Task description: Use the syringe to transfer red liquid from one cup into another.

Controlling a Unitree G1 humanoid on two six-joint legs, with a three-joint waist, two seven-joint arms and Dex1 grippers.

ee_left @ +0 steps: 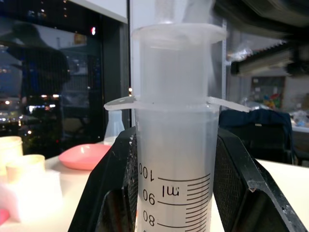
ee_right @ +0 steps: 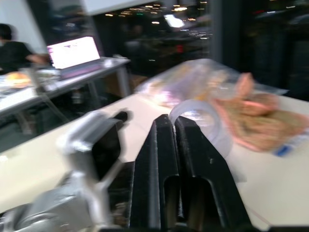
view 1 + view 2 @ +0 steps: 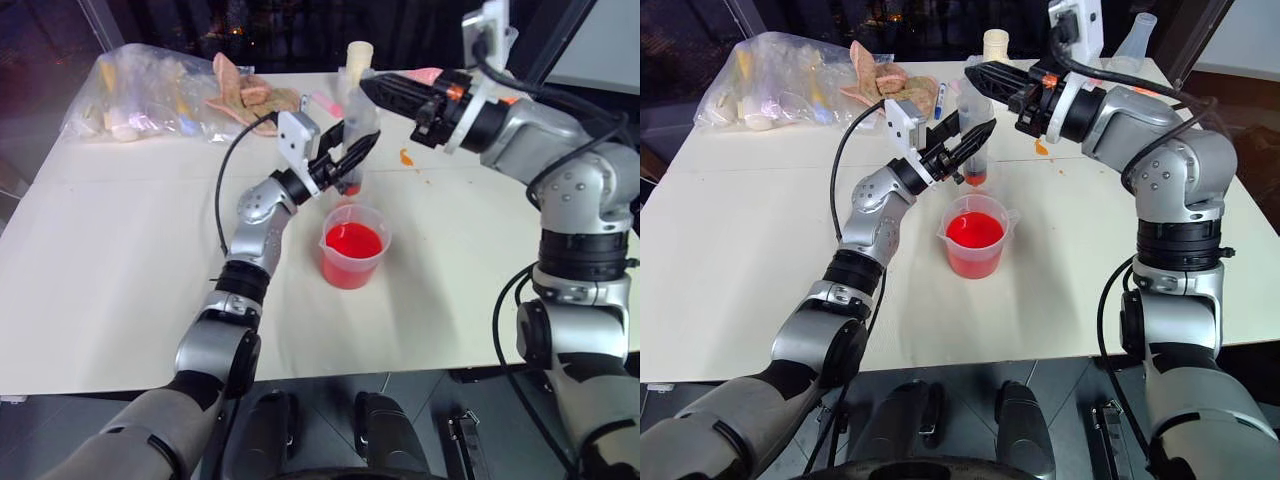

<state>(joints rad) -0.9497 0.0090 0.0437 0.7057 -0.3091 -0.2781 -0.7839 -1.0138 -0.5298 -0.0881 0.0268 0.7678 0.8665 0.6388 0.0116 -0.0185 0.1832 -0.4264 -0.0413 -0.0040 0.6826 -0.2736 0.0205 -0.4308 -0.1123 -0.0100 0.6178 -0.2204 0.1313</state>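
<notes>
While the left gripper (image 3: 965, 140) pinched the syringe (image 3: 975, 130) upright just behind the red-filled beaker (image 3: 975, 235), the right gripper (image 3: 985, 75), fingers pressed together, sat at its plunger top, seemingly to work the plunger.

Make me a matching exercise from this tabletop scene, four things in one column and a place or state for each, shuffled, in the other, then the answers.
Things:
1. syringe
2. beaker
3. right gripper
4. plastic bag

Places or states:
A. far left corner of the table
B. holds red liquid
C. shut, by the syringe's top
D. upright, clamped in the left gripper

Pairs: 1-D, 2-B, 3-C, 4-A
</notes>
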